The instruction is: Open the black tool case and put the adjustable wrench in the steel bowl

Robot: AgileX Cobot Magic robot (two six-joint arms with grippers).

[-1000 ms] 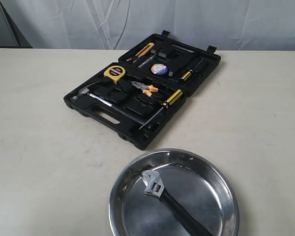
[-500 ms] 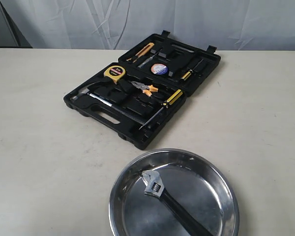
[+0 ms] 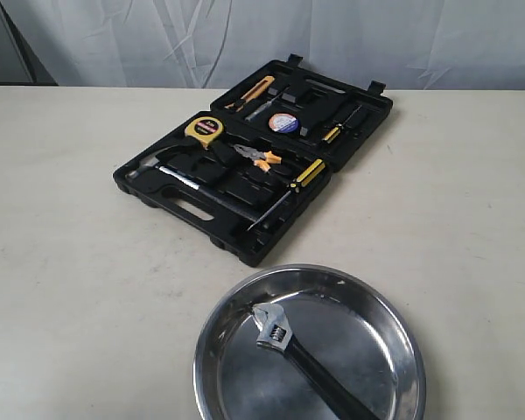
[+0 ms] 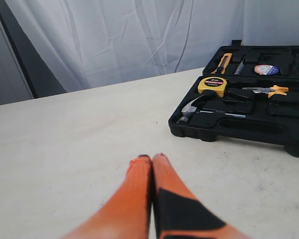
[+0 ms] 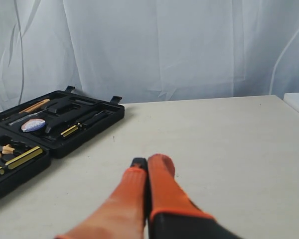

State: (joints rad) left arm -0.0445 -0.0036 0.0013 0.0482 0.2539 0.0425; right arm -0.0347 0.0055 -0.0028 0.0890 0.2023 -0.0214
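The black tool case (image 3: 230,232) lies open flat at the table's middle, both halves showing tools in their recesses. In front of it the steel bowl (image 3: 214,332) holds the adjustable wrench (image 3: 284,343), silver head up-left, black handle running down-right. Neither arm shows in the exterior view. My left gripper (image 4: 152,158) is shut and empty over bare table, the case (image 4: 224,132) ahead of it. My right gripper (image 5: 148,162) is shut and empty too, with the case (image 5: 97,127) off to one side.
Inside the case lie a hammer (image 3: 162,169), a yellow tape measure (image 3: 204,129), orange-handled pliers (image 3: 261,157), screwdrivers (image 3: 290,188), a tape roll (image 3: 283,122) and a utility knife (image 3: 252,91). A white curtain (image 3: 332,39) hangs behind the beige table (image 3: 70,262).
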